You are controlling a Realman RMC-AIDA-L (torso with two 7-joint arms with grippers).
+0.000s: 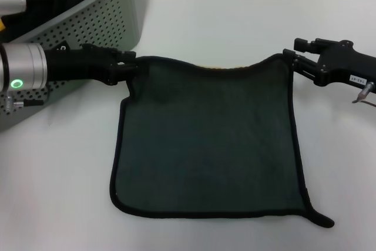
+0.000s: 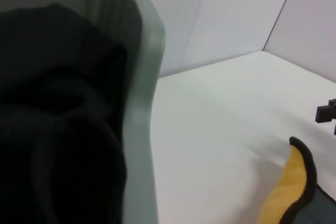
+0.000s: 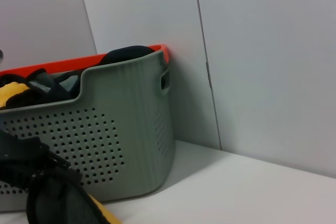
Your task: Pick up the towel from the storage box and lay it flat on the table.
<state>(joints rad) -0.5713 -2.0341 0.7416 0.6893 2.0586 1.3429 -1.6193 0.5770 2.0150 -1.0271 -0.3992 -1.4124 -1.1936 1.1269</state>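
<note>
The towel (image 1: 208, 142) lies spread on the white table (image 1: 235, 16), dark green-grey side up, with black piping and a loop at its near right corner. A strip of its yellow underside (image 2: 286, 190) shows along the slightly raised far edge. My left gripper (image 1: 128, 66) is opening at the far left corner, just in front of the storage box (image 1: 100, 22). My right gripper (image 1: 291, 62) is opening at the far right corner. In the right wrist view the perforated box (image 3: 115, 140) stands behind the towel corner (image 3: 58, 205).
Dark cloths (image 2: 58, 129) fill the storage box, and a yellow one (image 3: 13, 94) shows at its rim. An orange edge (image 3: 63, 64) runs behind the box. White wall panels close off the far side of the table.
</note>
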